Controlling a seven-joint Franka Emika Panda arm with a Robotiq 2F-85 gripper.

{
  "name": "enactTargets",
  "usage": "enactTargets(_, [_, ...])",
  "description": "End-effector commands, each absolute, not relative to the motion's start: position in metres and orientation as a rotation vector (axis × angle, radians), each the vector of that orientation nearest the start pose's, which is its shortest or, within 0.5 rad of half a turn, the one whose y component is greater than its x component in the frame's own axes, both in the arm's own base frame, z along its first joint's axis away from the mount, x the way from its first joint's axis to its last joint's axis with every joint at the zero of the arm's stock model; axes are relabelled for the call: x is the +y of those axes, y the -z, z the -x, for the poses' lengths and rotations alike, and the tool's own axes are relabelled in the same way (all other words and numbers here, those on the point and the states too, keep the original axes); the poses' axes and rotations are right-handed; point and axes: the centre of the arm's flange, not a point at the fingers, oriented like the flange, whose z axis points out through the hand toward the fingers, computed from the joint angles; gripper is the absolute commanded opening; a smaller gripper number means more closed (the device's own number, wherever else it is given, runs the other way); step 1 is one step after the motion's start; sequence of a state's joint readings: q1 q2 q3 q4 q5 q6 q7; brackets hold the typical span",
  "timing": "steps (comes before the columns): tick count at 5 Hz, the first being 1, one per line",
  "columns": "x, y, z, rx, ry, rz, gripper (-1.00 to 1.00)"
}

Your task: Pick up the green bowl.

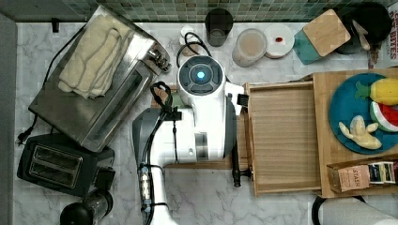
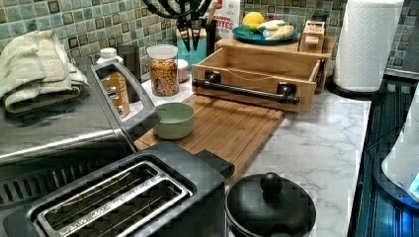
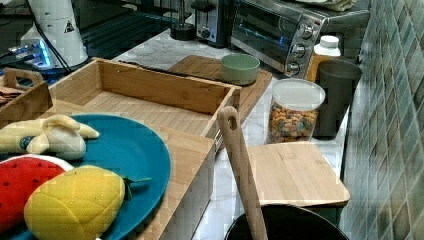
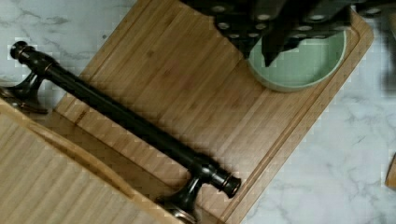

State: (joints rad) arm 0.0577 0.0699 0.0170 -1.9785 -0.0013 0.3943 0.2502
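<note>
The green bowl point(image 2: 174, 120) stands upright and empty on a wooden cutting board point(image 2: 232, 128), near the board's corner by the toaster oven. In the right view the green bowl point(image 3: 240, 68) sits at the board's far end. In the wrist view my gripper point(image 4: 331, 51) hangs nearly shut well above the green bowl point(image 4: 303, 70), not touching it, with one dark finger point(image 4: 274, 49) over its rim. In the top view my arm point(image 1: 202, 117) covers the board and the bowl.
A toaster oven point(image 1: 94, 79) with a folded towel and a black toaster point(image 1: 58, 164) flank the board. An open wooden drawer point(image 2: 257, 69) with a black bar handle point(image 4: 126, 121) borders the board. Behind are a cereal jar point(image 3: 292, 117), a dark cup point(image 3: 337, 97) and a teal plate point(image 3: 135, 155) of toy fruit.
</note>
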Motion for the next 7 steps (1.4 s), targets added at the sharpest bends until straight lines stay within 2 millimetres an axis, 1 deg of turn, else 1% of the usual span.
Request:
enactTargets(1, [0.078, -0.432, -0.58, 1.47, 0.036, 2.774, 1.0])
enactTargets(2, [0.084, -0.405, -0.582, 1.486, 0.005, 2.793, 1.0])
enactTargets(3, [0.089, -0.387, -0.58, 1.436, -0.007, 2.818, 1.0])
enactTargets(4, [0.097, -0.373, -0.573, 1.447, -0.07, 2.812, 1.0])
enactTargets(5, [0.102, -0.356, -0.565, 1.475, -0.083, 2.795, 1.0])
enactTargets(6, [0.098, -0.336, -0.554, 1.488, -0.084, 2.781, 1.0])
enactTargets(7, [0.094, -0.326, -0.539, 1.492, -0.088, 2.79, 1.0])
